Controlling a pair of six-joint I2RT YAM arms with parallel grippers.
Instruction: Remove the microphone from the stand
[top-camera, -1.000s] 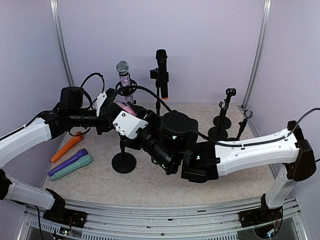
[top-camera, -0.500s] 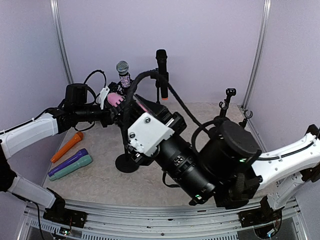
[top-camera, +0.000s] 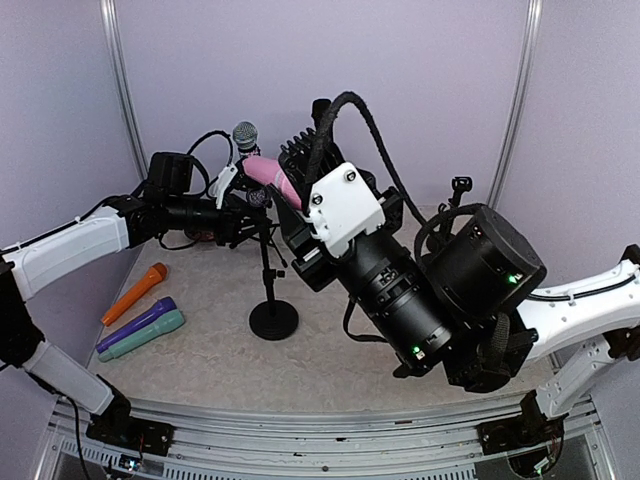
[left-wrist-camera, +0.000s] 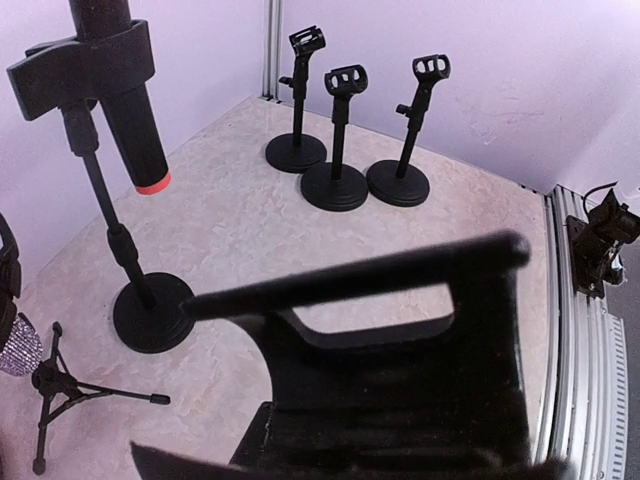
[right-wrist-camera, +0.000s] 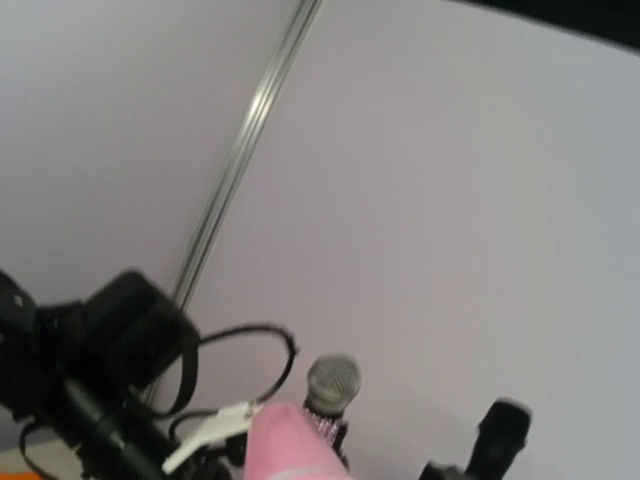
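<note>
The pink microphone (top-camera: 262, 170) is held in the air by my right gripper (top-camera: 295, 190), which is shut on its handle. Its head points up and left, clear of the stand. It also shows at the bottom of the right wrist view (right-wrist-camera: 288, 447). The black stand (top-camera: 268, 280) rests on its round base (top-camera: 273, 320). My left gripper (top-camera: 250, 222) is shut on the stand's top. The stand's empty clip (left-wrist-camera: 400, 330) fills the left wrist view as a dark shape.
A black microphone (left-wrist-camera: 120, 100) sits on a stand and a sparkly microphone (top-camera: 245, 135) on a small tripod at the back. Three empty stands (left-wrist-camera: 335, 185) stand at the back right. Orange (top-camera: 134, 293), purple (top-camera: 137, 323) and teal (top-camera: 150, 335) microphones lie at the left.
My right arm has risen and swung right, carrying the pink microphone up out of the stand's clip. My left gripper and the stand have shifted right.
</note>
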